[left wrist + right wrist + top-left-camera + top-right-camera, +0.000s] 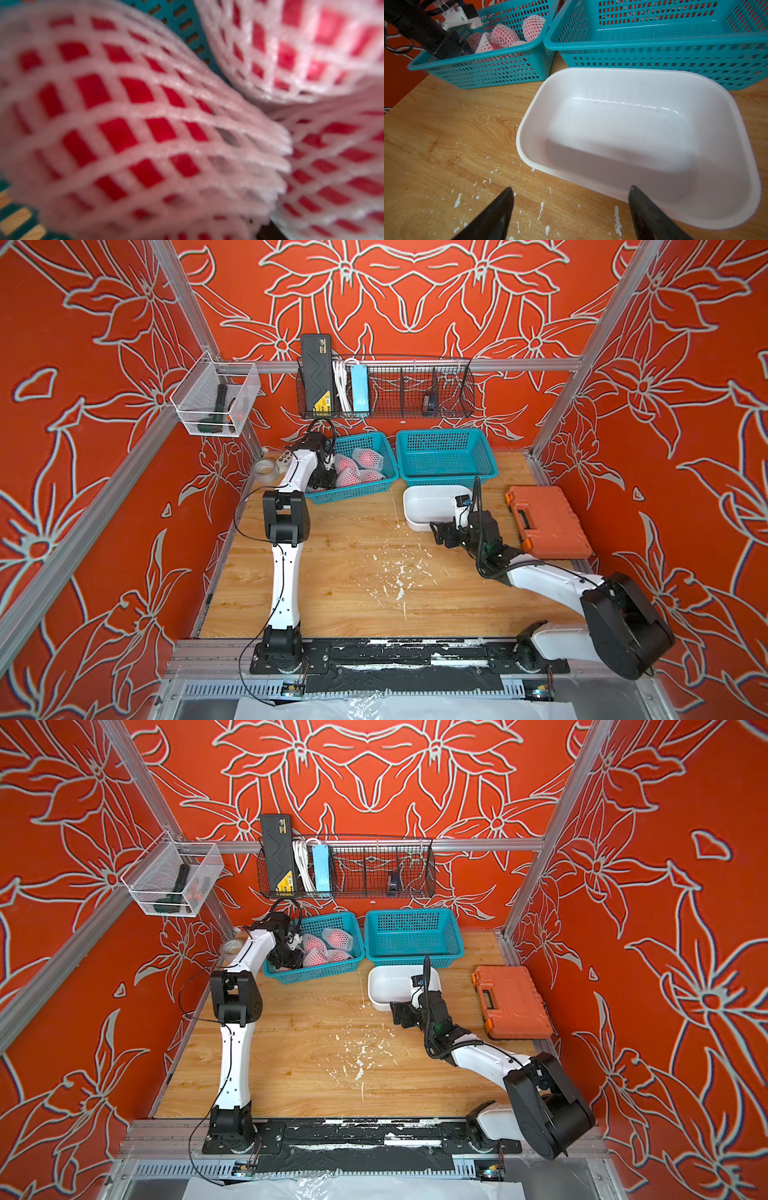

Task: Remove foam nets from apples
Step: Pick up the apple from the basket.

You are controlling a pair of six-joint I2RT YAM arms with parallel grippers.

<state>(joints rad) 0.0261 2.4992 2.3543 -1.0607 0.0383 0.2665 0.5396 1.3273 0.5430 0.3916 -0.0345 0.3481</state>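
Reaching into basket (353,494) of apples (116,133) in foam nets (145,112), left gripper (326,480), hold unclear, right gripper (571,189) spread wide by tray (537,116)

The wooden table (332,593) bears a white tray (411,510) just beyond the right gripper (438,533), an orange case (548,522) outboard of it, white flecks (399,580) inboard, a teal basket (353,493) around the left gripper (326,481), a second teal basket (449,481) beside that, and a tape roll (266,470) outboard.

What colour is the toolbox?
The toolbox is orange, clearest in a top view.
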